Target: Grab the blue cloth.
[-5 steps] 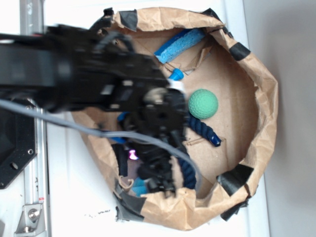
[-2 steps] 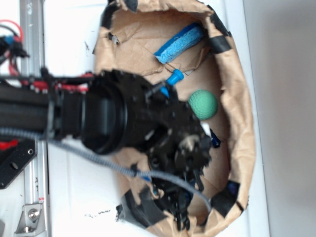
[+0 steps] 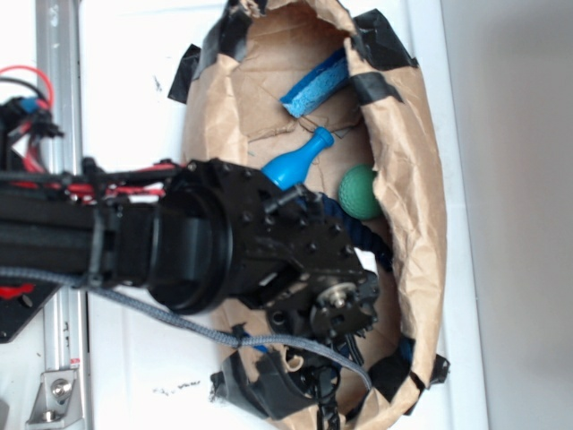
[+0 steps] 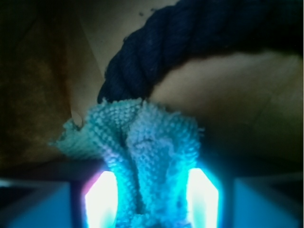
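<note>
Blue cloth (image 4: 142, 152): soft, light terry, bunched into a ridge just below the navy rope (image 4: 190, 42).
Hold: the raised fold in the middle looks best.
Hand (image 4: 151, 197): clamped on the cloth, glowing fingers (image 4: 100, 199) pressing both sides.
Change: the paper bag (image 3: 421, 224) rim has folded inward; the arm sits lower.

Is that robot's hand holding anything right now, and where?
Yes: the hand pinches the blue cloth by a bunched fold at its middle, just below the navy rope.
</note>
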You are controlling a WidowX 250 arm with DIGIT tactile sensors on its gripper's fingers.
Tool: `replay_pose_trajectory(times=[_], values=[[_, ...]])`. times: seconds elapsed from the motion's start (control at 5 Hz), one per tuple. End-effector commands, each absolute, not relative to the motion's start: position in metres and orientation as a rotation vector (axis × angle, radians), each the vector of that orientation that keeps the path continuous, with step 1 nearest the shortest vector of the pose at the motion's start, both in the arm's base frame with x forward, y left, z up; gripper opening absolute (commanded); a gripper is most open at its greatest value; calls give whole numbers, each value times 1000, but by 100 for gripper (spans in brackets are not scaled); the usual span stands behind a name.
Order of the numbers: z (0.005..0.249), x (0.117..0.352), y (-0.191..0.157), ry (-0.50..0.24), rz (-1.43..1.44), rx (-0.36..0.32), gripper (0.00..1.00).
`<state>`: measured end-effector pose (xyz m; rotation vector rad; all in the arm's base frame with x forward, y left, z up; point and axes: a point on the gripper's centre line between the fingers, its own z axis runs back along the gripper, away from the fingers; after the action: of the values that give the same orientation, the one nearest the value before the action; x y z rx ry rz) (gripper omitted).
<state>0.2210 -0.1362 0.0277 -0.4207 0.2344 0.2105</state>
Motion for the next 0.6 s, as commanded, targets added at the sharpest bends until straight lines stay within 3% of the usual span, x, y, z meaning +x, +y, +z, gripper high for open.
replay_pose_trajectory(times=[0.0,0.2,0.4], values=[[29,195,-139,248,125,-402,0],[35,200,-123,213,149,-362,0],[58,213,-85,68,215,-136,0]])
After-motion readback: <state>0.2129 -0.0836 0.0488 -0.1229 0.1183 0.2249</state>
